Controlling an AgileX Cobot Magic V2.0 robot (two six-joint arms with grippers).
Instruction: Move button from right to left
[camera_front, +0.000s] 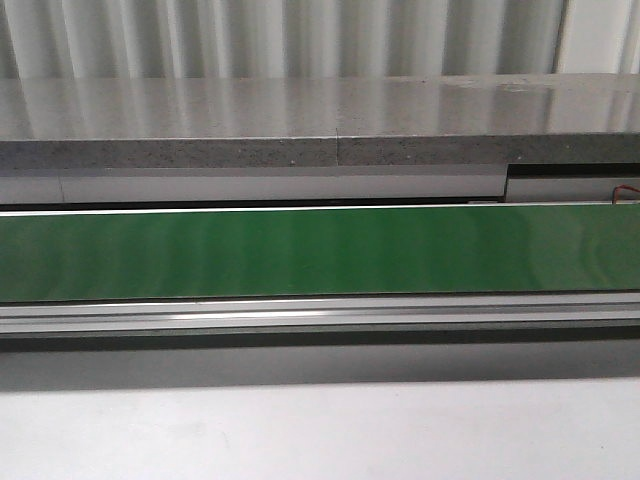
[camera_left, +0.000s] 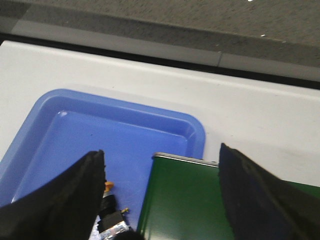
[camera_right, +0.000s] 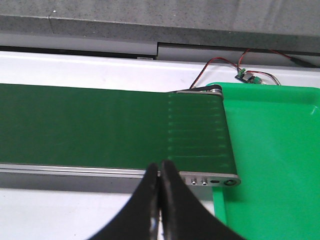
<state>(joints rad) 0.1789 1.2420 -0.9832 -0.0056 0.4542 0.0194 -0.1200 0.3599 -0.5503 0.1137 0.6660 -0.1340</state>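
Tray (camera_left: 60, 130), blue, at the left end of the belt (camera_left: 185, 200), seen from the left wrist. Inside it, tucked partly behind one finger, button (camera_left: 111, 210): only an orange-yellow sliver of cap, a black collar and a shiny bit of the block visible, the rest hidden. Left gripper (camera_left: 162, 195) spread wide above tray and belt end, nothing between its fingers (camera_left: 75, 195). Finger and button don't touch, merely overlap in view.

Along the middle, in the front view, just the green belt (camera_front: 320, 250) running across, bare, with a grey ledge (camera_front: 300, 130) behind it; neither arm visible there.

At the right end, second tray (camera_right: 270, 150), green, no part in its visible portion. Small circuit board (camera_right: 245, 76) with red and black wires beyond its far edge. Right gripper (camera_right: 161, 175) pressed fully together over the belt's near rail, holding nothing.

Judging from this, button already on the left side, so mostly a matter of leaving it undisturbed. Main risk: the left finger well above the button, but a downward move could knock it, tip it, or drag it out of the tray. Lesser risk: a forward reach by the right arm snagging the loose wires.
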